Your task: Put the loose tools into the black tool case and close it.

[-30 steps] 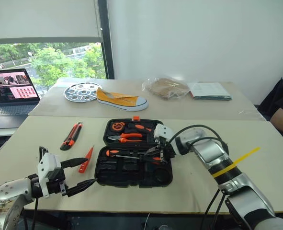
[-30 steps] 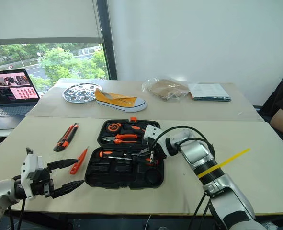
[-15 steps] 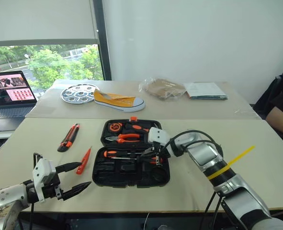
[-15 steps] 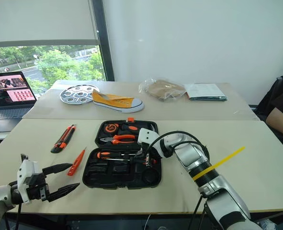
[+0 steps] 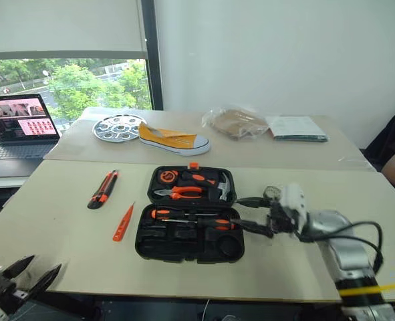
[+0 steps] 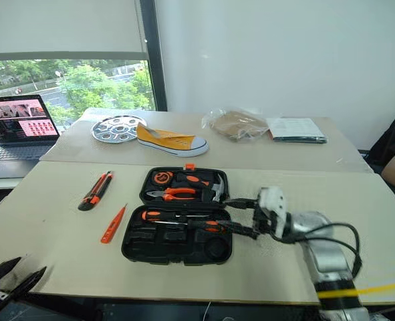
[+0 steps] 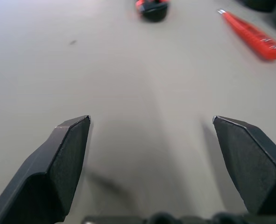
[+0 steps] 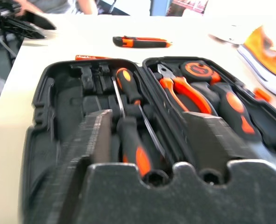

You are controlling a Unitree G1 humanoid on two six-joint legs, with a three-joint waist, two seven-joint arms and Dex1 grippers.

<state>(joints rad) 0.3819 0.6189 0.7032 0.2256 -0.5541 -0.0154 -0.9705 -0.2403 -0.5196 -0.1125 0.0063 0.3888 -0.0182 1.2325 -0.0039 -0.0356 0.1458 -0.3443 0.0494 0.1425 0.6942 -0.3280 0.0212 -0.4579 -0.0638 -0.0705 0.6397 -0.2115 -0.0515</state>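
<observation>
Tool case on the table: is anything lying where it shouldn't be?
Yes. The black tool case lies open, and two tools are outside it on the table: a utility knife and a slim orange tool, both to its left. Its lower half has unfilled slots.

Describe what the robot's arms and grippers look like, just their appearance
The right gripper has two slim black fingers on a white wrist block; its arm is silver-grey with looping black cables and a yellow band. The left gripper has two black, wedge-shaped fingers.
</observation>
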